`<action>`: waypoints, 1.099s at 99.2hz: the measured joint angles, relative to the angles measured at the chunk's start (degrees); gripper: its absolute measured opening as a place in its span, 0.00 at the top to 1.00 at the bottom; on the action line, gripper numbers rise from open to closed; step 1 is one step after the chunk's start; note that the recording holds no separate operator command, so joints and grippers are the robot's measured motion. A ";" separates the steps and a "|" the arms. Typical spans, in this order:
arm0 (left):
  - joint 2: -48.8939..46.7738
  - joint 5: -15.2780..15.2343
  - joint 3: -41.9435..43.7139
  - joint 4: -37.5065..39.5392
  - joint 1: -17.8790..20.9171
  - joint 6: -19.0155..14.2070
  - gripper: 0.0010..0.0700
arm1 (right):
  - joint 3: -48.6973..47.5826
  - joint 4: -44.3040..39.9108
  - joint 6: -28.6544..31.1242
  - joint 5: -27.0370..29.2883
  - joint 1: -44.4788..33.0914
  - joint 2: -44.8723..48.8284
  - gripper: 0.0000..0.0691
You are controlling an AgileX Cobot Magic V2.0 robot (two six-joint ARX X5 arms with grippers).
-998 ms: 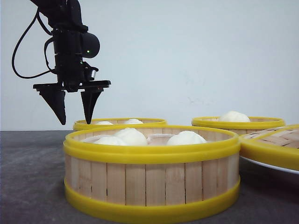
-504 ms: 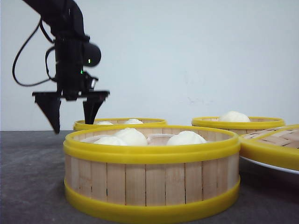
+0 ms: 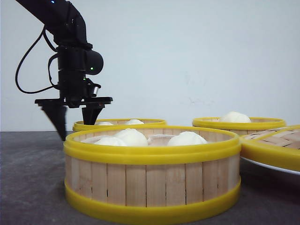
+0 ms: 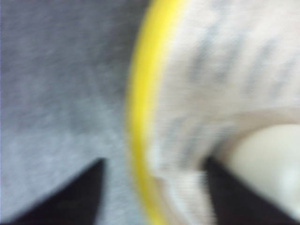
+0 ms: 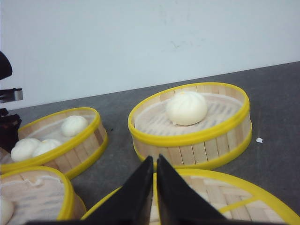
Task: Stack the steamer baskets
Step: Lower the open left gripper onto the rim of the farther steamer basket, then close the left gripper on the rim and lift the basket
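Even, soft light; left wrist view badly blurred

Behind the left pincer (image 3: 76,127) a plain pale wall (image 3: 197,56) fills the whole backdrop, evenly lit and free of hard shadows. Well off to the pincer's right, the wall bears a few faint scuff marks (image 3: 192,101). Beneath the pincer lies a dark grey table (image 3: 28,178), matt and finely speckled. It meets the wall in a straight line about level with the pincer's tips. A small white scrap (image 5: 259,139) lies on the table, well apart from that pincer.
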 joint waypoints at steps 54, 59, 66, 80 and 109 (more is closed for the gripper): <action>-0.11 0.26 0.72 1.79 0.57 -1.66 0.98 | 0.00 -1.88 0.00 0.20 0.00 0.00 0.98; -0.11 0.79 1.25 0.85 0.59 -1.60 0.98 | 0.00 -1.88 0.00 0.20 0.00 0.00 0.98; 0.00 1.66 2.29 -0.24 0.70 -1.53 0.98 | 0.00 -1.90 0.00 0.20 0.00 0.00 0.98; 0.68 3.85 7.02 -3.37 1.29 -1.46 0.98 | 0.00 -1.88 0.00 0.20 0.00 -0.02 0.98; 0.74 12.28 22.05 -11.23 3.82 0.66 0.98 | 0.00 -2.03 0.00 0.22 0.00 -0.02 0.98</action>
